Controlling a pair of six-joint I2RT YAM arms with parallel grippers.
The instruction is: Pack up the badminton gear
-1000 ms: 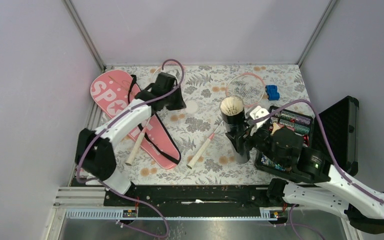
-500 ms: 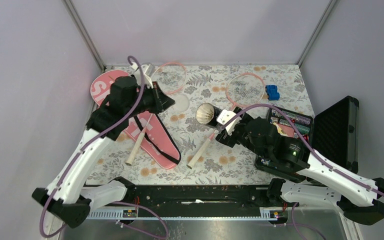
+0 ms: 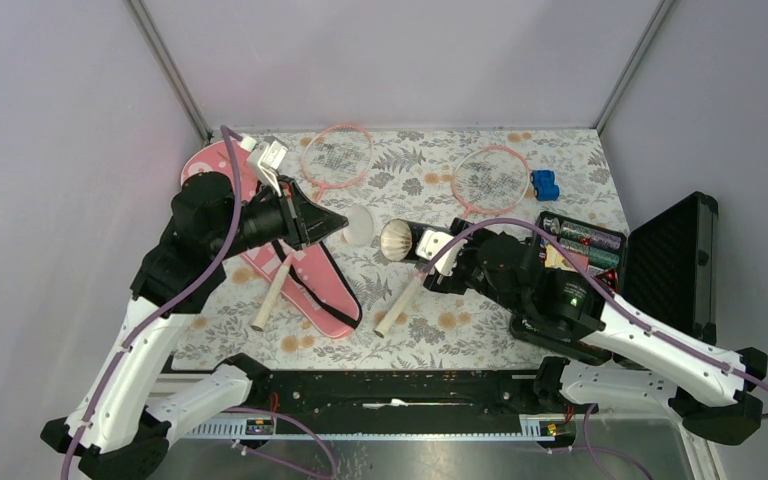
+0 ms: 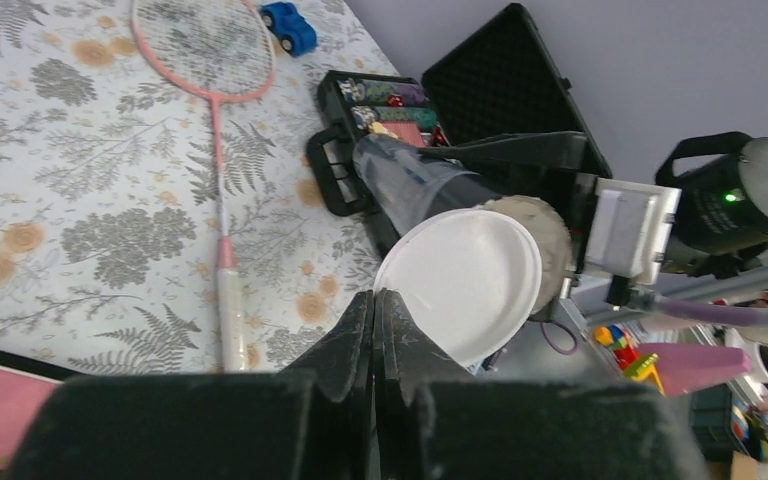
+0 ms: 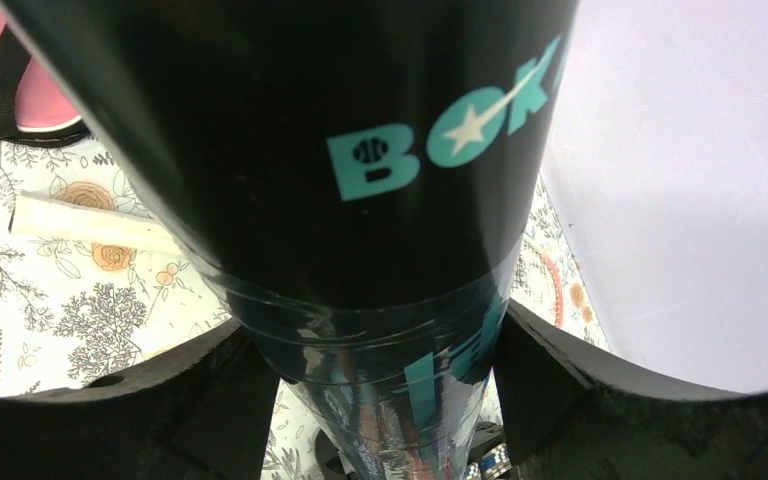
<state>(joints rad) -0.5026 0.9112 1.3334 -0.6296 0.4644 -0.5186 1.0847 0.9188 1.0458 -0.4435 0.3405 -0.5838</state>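
Top external, tube point(image 3: 415, 240): lies left-right, open mouth facing left toward lid point(image 3: 360, 227).
Left gripper point(image 3: 343, 223): pinching lid, just beside mouth.
Right gripper point(image 5: 395, 400): clamping tube.

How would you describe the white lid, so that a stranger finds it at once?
Above the floral table, left of the middle, the left gripper points toward the black tube. The white lid is the flat disc pinched by its edge in that gripper, just before the tube's open mouth. Unlike the netted racket heads, it is solid and plain.
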